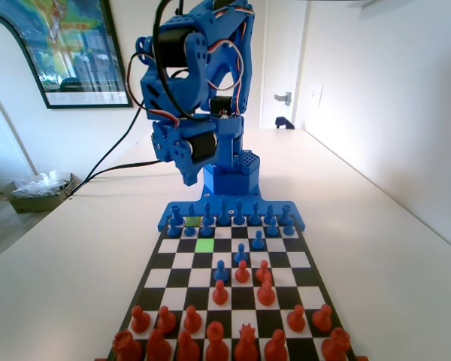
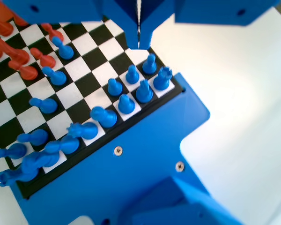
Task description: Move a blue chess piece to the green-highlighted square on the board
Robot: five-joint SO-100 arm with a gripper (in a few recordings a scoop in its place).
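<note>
- The gripper (image 2: 139, 42) hangs above the board (image 2: 91, 77) near its blue-framed edge, fingers pressed together, holding nothing.
- The green-highlighted square (image 1: 204, 244) is empty.

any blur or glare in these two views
Fixed view: sharp, with the wall at right washed bright and the red pieces cropped at the bottom edge. Wrist view: soft overall, the blue pieces at lower left smeared, the table blown out white.
</note>
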